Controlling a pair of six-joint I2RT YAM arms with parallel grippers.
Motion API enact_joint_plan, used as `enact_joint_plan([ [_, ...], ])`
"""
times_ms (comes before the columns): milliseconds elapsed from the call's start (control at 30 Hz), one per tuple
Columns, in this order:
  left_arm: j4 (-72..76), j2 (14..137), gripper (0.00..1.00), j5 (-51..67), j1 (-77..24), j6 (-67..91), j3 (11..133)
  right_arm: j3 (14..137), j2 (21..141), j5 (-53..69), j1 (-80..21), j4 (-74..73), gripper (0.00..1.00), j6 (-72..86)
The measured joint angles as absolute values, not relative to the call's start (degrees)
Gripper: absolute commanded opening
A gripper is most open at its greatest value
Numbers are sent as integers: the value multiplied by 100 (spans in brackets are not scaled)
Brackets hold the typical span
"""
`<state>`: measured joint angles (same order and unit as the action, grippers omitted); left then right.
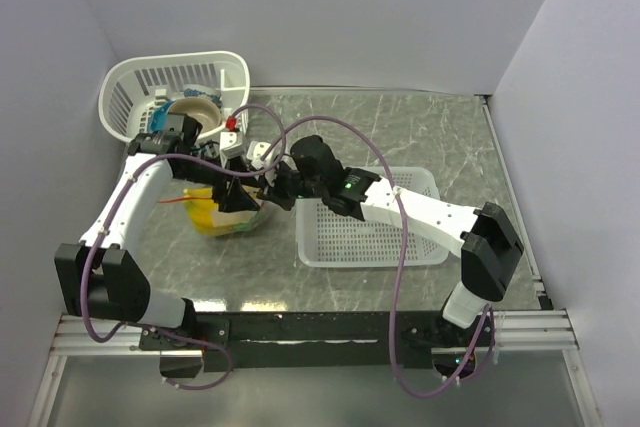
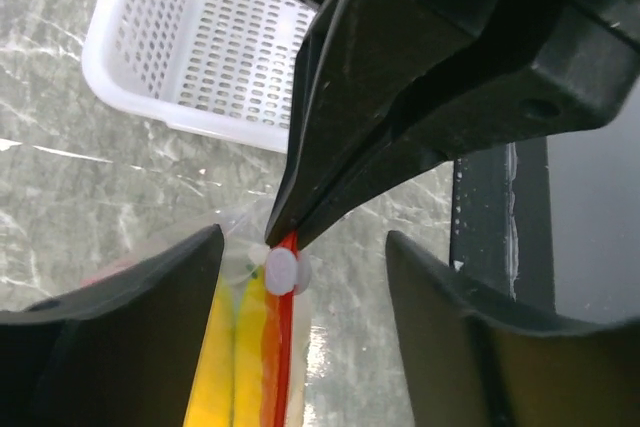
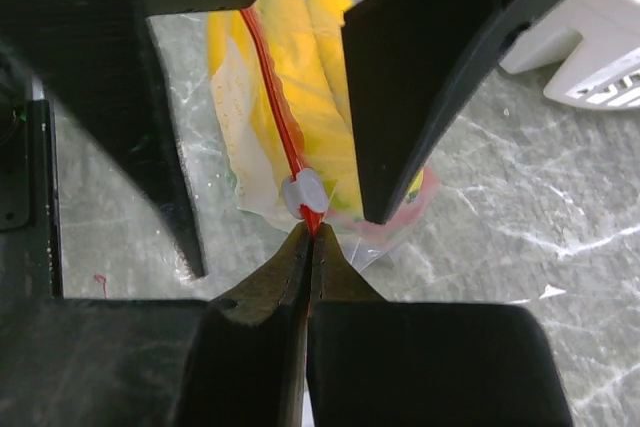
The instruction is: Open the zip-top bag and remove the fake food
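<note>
The clear zip-top bag (image 1: 226, 217) is held up above the marble table left of centre. Yellow fake food (image 1: 213, 215) shows through it. My right gripper (image 3: 310, 232) is shut on the end of the orange-red zip strip (image 3: 270, 77), just behind the white slider (image 3: 303, 193). My left gripper (image 2: 305, 247) is open, its fingers (image 2: 150, 307) on either side of the strip and the slider (image 2: 283, 272), touching neither. The yellow food (image 2: 225, 367) fills the bag under the strip. A pink-red piece (image 3: 405, 215) shows at the bag's corner. Both grippers meet above the bag in the top view (image 1: 258, 185).
A low white mesh basket (image 1: 370, 232) sits right of the bag, under the right arm, and also shows in the left wrist view (image 2: 190, 37). A taller white basket (image 1: 180, 77) at the back left holds a tan bowl (image 1: 197, 113) and a blue item (image 1: 163, 97).
</note>
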<state>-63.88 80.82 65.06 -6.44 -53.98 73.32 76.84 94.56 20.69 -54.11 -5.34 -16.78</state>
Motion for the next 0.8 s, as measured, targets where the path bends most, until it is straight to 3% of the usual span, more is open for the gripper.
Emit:
enact_joint_plan([
  [133,-6241,8114,54,6383,-646,-5380,7332,7684,9456,2067,-5395,-602,0,-1680],
  [267,-5996,8084,30,6206,-646,-5332,7286,7684,9456,2067,-5374,-648,0,-1675],
  [367,-5988,8082,26,6160,-650,-5301,7286,7684,9456,2053,-5352,-663,0,-1715],
  [600,-5983,8084,23,6160,-663,-5280,7286,7684,9456,2067,-5336,-679,0,-1721],
  [800,-5994,8084,32,6167,-670,-5282,7286,7684,9456,2095,-5334,-685,0,-1715],
])
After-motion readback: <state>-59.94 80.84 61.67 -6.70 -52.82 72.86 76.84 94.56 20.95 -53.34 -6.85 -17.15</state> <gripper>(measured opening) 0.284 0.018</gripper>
